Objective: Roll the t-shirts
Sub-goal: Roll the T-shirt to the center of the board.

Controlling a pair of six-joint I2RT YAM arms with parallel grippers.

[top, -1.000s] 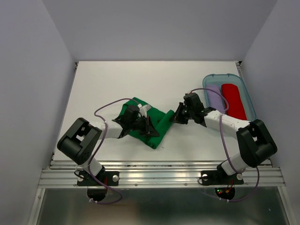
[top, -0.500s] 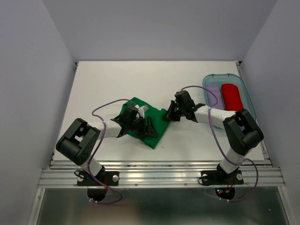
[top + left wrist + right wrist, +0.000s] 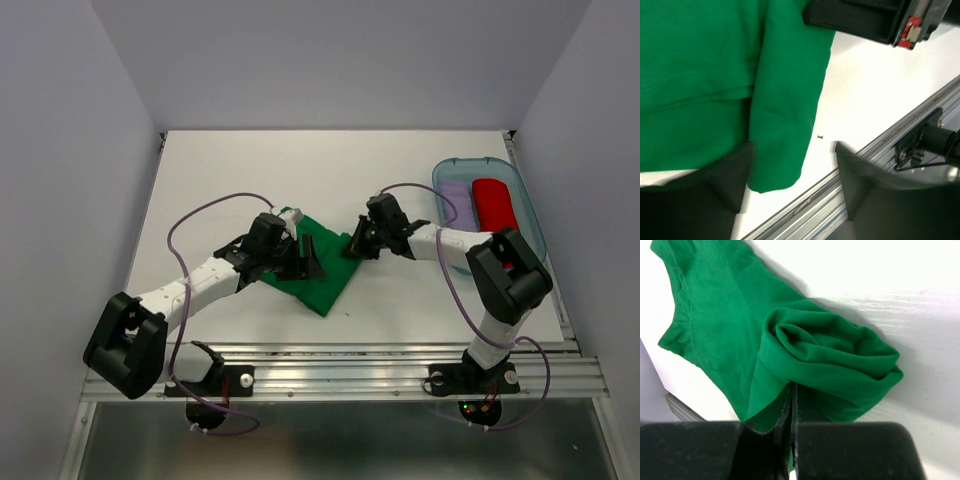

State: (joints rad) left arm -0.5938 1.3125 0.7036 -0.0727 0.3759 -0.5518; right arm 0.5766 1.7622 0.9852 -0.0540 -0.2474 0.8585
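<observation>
A bright green soft cloth t-shirt [image 3: 325, 278] lies mid-table, its right end rolled. The right claw [image 3: 791, 390] is clamped shut on that roll. The left claw [image 3: 794, 150] hangs with its fingers spread wide over the shirt's left side.

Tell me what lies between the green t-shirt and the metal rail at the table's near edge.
In the left wrist view, only bare white table between the green t-shirt and rail, apart from one tiny dark speck.
</observation>
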